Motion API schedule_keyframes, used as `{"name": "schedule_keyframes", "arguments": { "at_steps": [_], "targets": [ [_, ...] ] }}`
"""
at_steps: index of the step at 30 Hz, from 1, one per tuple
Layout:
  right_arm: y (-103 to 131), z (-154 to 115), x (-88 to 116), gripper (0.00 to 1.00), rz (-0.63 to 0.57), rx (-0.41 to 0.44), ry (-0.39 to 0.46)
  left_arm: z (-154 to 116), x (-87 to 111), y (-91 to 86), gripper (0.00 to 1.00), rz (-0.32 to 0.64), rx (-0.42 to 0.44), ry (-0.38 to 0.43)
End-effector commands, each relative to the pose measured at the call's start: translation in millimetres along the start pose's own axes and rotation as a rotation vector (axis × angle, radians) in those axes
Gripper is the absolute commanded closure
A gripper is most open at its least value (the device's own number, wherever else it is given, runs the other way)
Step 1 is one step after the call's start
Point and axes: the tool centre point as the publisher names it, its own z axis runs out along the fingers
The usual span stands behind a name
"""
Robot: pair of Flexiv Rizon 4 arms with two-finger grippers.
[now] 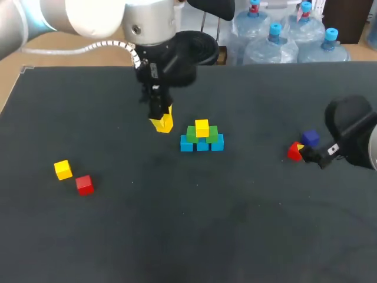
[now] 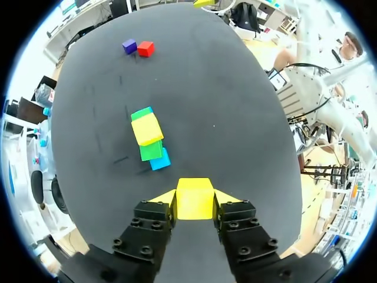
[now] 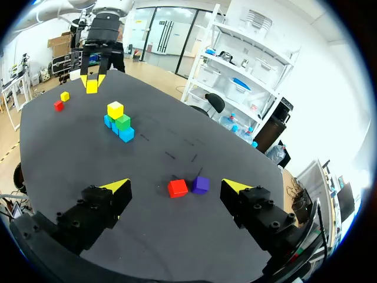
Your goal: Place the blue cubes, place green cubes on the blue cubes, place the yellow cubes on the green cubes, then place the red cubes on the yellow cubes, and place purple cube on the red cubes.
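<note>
– Head view first: what stands on the dark desk (image 1: 235,224)?

– Near the middle is a small pyramid (image 1: 202,137). Three blue cubes (image 1: 202,145) sit in a close row, two green cubes (image 1: 192,134) rest on them, and a top yellow cube (image 1: 202,127) sits on the green ones.

– Where is the left arm?

– It comes in from the left side. The left pincer (image 1: 161,121) points down and grips a held yellow cube (image 1: 163,124) between both fingers. That cube is just beside the pyramid's left end, apart from it. The left wrist view shows the same cube pressed between the two yellow tips, with the pyramid ahead of them.

– And the right arm?

– In the right wrist view, the right pincer (image 3: 177,186) is spread wide and holds nothing. A right-side red cube (image 3: 177,188) and a purple cube (image 3: 200,184) lie just beside each other on the desk, seen between the open fingers. No fingertip touches either one.

– Anything else?

– Toward the left of the desk, well apart from the pyramid, a loose yellow cube (image 1: 63,170) and a loose red cube (image 1: 85,184) lie near each other.
</note>
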Motion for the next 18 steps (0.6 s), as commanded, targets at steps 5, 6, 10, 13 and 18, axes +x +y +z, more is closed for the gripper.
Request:
{"name": "schedule_keyframes", "arguments": {
  "at_steps": [5, 6, 10, 13, 18],
  "targets": [
    [0, 1, 2, 0.00, 0.002, 0.000, -0.011, 6, -5.0, 12.9, 1.00, -0.033, 0.013, 0.023],
    [0, 1, 2, 0.00, 0.002, 0.000, -0.011, 6, -4.9, 14.3, 1.00, -0.047, 0.013, 0.032],
    [0, 1, 2, 0.00, 0.002, 0.000, -0.011, 8, -5.1, 19.7, 1.00, -0.090, 0.015, 0.044],
    [0, 1, 2, 0.00, 0.002, 0.000, -0.011, 9, -5.9, 23.7, 1.00, -0.130, 0.015, 0.054],
    [0, 1, 2, 0.00, 0.002, 0.000, -0.011, 10, -9.2, 31.5, 1.00, -0.206, 0.011, 0.029]
  ]
}}
